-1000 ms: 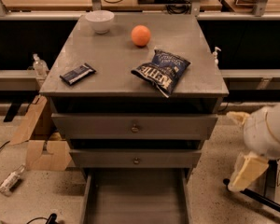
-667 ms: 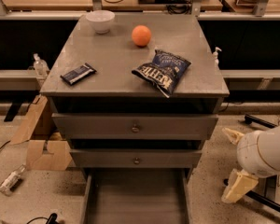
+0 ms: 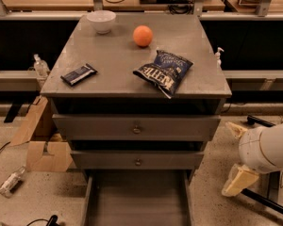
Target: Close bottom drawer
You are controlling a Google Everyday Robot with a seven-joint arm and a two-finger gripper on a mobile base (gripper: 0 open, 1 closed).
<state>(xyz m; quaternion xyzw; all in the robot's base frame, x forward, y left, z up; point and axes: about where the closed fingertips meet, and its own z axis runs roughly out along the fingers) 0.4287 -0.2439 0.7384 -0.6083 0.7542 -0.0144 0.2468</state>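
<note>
The bottom drawer [image 3: 137, 199] is pulled out of the grey cabinet toward me. Its long flat tray is empty, and its front panel and knob are cut off by the lower edge of the view. My gripper [image 3: 234, 155] is to the right of the cabinet, level with the lower drawers and apart from them. Its two cream fingers [image 3: 239, 180] are spread apart with nothing between them. The white arm [image 3: 269, 147] comes in from the right.
Two shut grey drawers [image 3: 137, 127] sit above the open one. On the cabinet top [image 3: 113, 55] are a white bowl [image 3: 101, 20], an orange [image 3: 142, 36], a chip bag [image 3: 164, 71] and a dark snack bar [image 3: 79, 74]. Cardboard [image 3: 42, 145] and a bottle [image 3: 10, 181] lie on the floor at left.
My gripper has dropped a little lower beside the cabinet's right side and shifted slightly left. The bottom drawer has not moved.
</note>
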